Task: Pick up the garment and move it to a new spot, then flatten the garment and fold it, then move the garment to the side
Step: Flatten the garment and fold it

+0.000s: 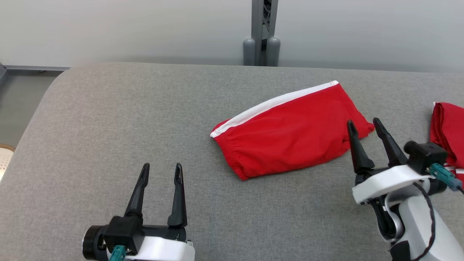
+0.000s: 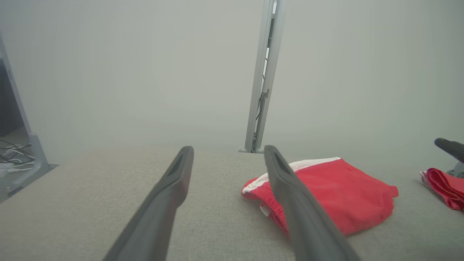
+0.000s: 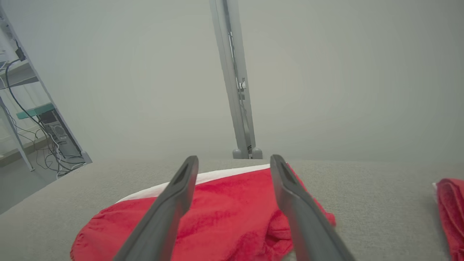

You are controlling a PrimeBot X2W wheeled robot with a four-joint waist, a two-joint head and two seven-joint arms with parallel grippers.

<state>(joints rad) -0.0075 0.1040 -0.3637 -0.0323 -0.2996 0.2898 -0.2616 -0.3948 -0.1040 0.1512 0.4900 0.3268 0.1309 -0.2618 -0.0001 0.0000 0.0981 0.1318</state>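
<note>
Table (image 1: 108, 127): grey, cloth-covered. Garment (image 1: 290, 130): red shorts with white stripe, lying folded right of centre, nearer the far edge. Looks light and limp, so it likely sags and unfolds from a single pinch; grab both layers at two corners. Left tool (image 1: 162, 166) and right tool (image 1: 364, 121): jaws wide, empty, with the right at the garment's near-right corner.

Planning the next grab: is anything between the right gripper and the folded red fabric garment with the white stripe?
Nothing visible does. The open right gripper hovers at the right corner of the folded red garment with the white stripe, over the grey fabric table; another red cloth lies apart, farther right.
</note>
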